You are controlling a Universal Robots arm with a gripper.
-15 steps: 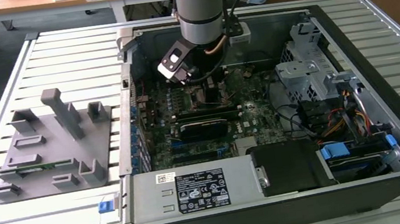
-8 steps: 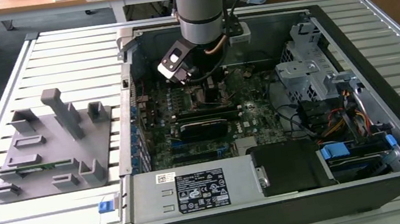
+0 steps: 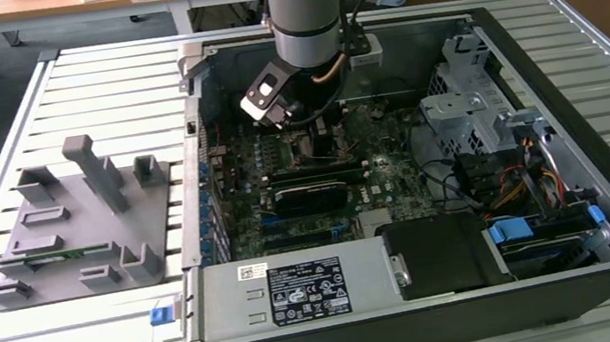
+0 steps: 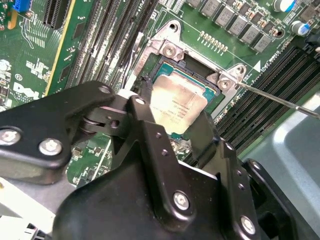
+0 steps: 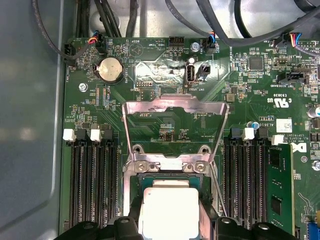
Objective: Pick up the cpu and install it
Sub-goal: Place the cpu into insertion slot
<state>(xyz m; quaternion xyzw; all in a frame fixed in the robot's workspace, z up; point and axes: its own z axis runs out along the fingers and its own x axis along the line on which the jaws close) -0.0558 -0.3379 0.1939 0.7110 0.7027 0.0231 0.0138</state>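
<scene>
The cpu (image 4: 177, 105), a pale silvery square chip, lies level in or just over the open socket (image 4: 200, 70) on the green motherboard (image 3: 317, 165). In both wrist views my gripper (image 4: 172, 114) straddles it, its black fingers (image 4: 145, 100) pressed against two opposite edges of the chip. The first wrist view shows the cpu (image 5: 167, 200) between the fingers (image 5: 134, 212), with my gripper (image 5: 169, 216) shut on it. The socket's metal load plate (image 5: 175, 107) stands flipped open behind it. In the exterior view the arm reaches down into the open computer case, gripper (image 3: 298, 122) low over the board.
A thin wire lever (image 4: 280, 100) juts out beside the socket. Memory slots (image 5: 90, 185) flank it, and a green memory stick (image 5: 277, 195) sits in one. A drive cage (image 3: 463, 104) and cables crowd the exterior view's right. A grey fixture tray (image 3: 74, 230) lies outside the case.
</scene>
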